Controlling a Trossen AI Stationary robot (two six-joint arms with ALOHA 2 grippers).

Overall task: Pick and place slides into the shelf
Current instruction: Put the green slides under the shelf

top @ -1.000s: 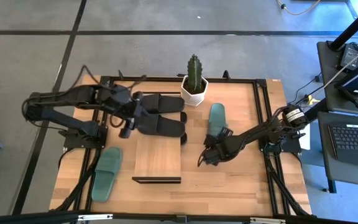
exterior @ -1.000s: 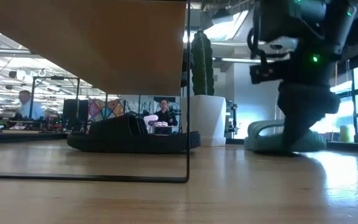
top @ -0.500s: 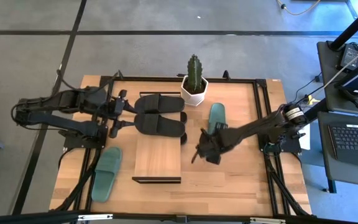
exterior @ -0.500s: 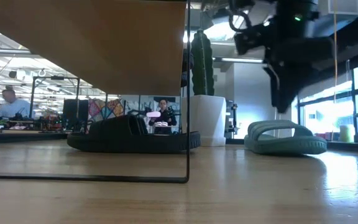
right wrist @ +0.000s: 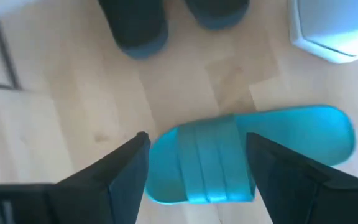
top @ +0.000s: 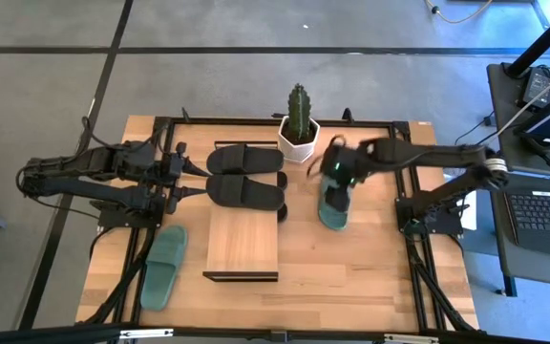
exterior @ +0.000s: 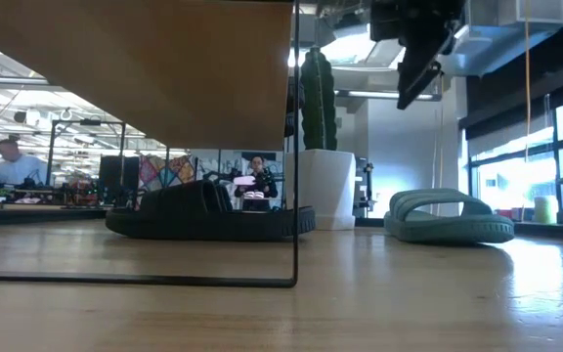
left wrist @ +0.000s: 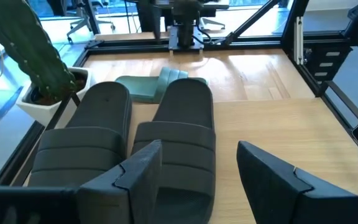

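Two black slides (top: 246,175) lie side by side on top of the shelf at the far middle, soles down; the left wrist view shows them just ahead as the black slides (left wrist: 166,143). One green slide (top: 336,212) lies right of them and another green slide (top: 165,267) near the left. The shelf (top: 242,244) stands at the centre. My left gripper (top: 194,183) is open, left of the black slides and pointing at them. My right gripper (right wrist: 197,168) is open and hangs well above the right green slide (right wrist: 247,155), also seen high in the low view as my right gripper (exterior: 418,64).
A potted cactus (top: 299,129) stands at the far edge between the black slides and the right green slide. A black metal frame (top: 399,143) runs around the table. People sit at desks in the room beyond the table (exterior: 13,161).
My right gripper has risen from the table beside the right green slide's near end and swung toward the far edge, ending above that slide. My left gripper has drawn back toward the table's left edge, off the black slides' ends. The slides lie where they were.
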